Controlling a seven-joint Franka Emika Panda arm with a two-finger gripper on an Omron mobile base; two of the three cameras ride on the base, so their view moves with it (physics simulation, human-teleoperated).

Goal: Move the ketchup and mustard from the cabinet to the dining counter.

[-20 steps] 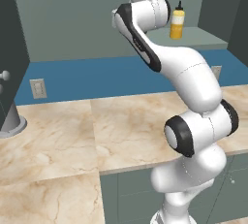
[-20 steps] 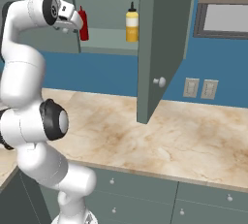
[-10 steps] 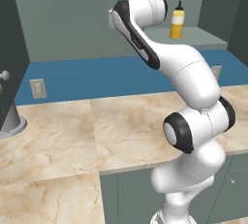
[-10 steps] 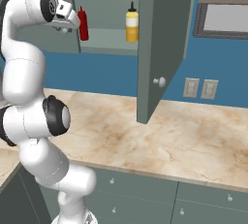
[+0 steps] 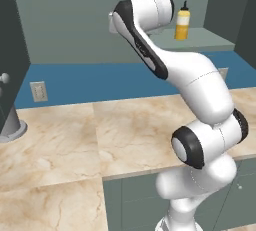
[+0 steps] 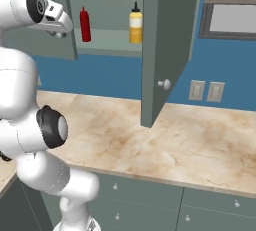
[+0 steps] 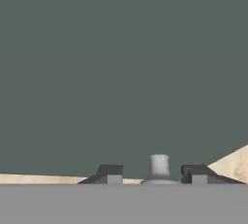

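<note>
Two bottles, ketchup (image 6: 85,24) and mustard (image 6: 135,22), stand on the cabinet (image 6: 111,42) shelf, neither moved yet. My claw (image 7: 151,173) is closed on a door knob (image 7: 159,164). Next, I judge, swing that door wide, then let go.

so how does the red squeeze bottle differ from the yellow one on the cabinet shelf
The red squeeze bottle is slimmer, red all over including its nozzle; the yellow squeeze bottle is stouter with a dark pointed cap. The red one stands nearer the robot's white arm. Both stand upright on the shelf of the grey-green wall cabinet.
</note>
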